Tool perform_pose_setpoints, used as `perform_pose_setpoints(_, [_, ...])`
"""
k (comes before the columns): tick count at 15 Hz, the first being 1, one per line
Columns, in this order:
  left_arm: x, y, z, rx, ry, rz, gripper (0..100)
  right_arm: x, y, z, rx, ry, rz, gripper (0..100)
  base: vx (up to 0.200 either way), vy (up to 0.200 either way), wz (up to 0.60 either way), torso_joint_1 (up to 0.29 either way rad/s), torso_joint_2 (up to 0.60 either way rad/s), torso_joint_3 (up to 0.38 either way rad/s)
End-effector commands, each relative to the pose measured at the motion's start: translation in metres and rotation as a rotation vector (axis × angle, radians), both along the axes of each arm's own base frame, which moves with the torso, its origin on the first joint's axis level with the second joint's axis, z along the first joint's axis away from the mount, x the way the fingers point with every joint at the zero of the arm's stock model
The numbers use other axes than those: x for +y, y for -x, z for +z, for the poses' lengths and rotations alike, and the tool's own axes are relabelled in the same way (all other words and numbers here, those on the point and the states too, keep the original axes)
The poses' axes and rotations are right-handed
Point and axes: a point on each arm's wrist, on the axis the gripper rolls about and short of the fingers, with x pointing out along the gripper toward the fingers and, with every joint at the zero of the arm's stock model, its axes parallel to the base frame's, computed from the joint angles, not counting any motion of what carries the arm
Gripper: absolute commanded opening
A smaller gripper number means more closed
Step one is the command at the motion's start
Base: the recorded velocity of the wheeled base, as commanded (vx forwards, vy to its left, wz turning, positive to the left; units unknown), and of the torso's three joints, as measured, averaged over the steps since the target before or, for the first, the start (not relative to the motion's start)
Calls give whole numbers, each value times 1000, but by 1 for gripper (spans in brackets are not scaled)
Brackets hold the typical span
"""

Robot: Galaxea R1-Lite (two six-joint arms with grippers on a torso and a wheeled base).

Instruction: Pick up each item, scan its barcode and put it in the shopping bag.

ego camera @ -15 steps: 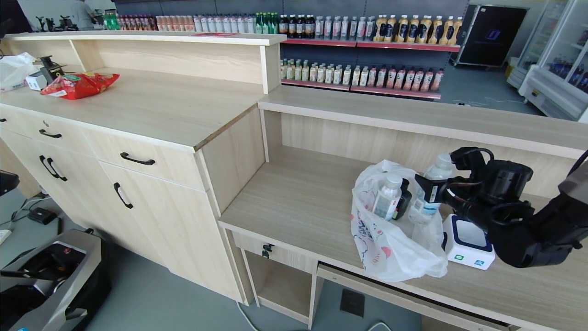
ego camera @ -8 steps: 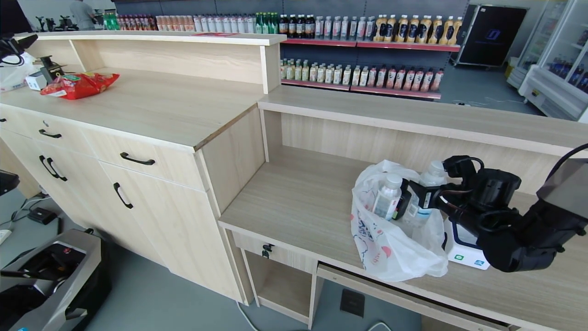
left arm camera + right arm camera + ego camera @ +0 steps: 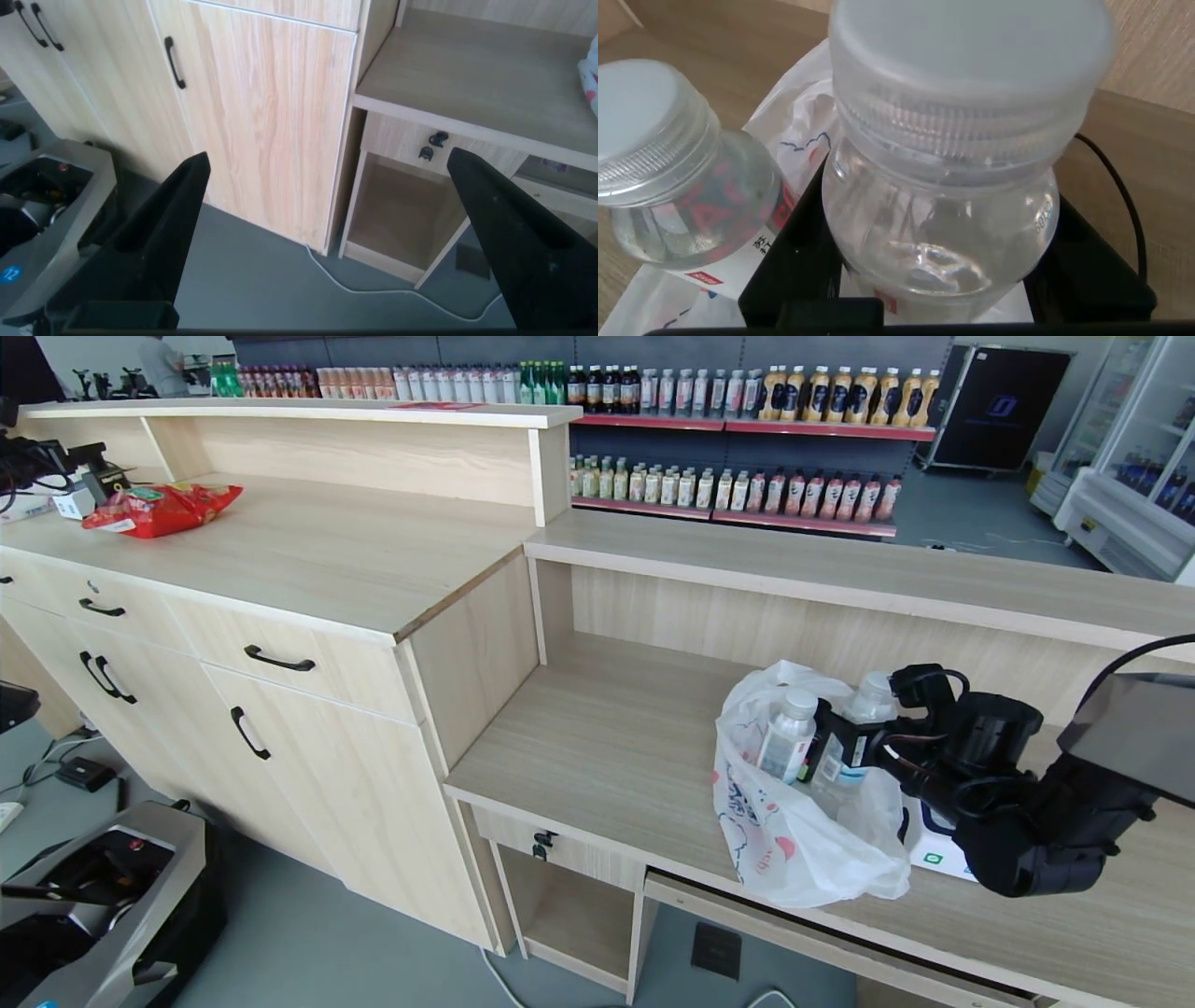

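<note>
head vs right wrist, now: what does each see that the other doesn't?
Head view adds: red snack bag on the upper counter, white scanner beside the bag, drink shelves behind.
Right wrist adds: the ridges under the held bottle's cap, close up.
Both: right gripper shut on the held bottle at the bag's mouth, a second bottle standing in the bag.

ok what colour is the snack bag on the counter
Snack bag: mostly red, best in head view.
</note>
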Motion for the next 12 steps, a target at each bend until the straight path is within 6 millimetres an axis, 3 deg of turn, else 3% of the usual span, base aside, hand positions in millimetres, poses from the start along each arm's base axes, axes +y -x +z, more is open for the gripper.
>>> perform_pose_setpoints(1, [0, 0, 0, 0, 1, 1, 100, 0, -1, -7, 16, 1, 1, 0, 0, 0, 0, 0, 0, 0])
perform_pose_setpoints(12, [0, 0, 0, 0, 1, 1, 100, -1, -4, -27, -1, 61, 14, 0, 0, 0, 0, 0, 0, 0])
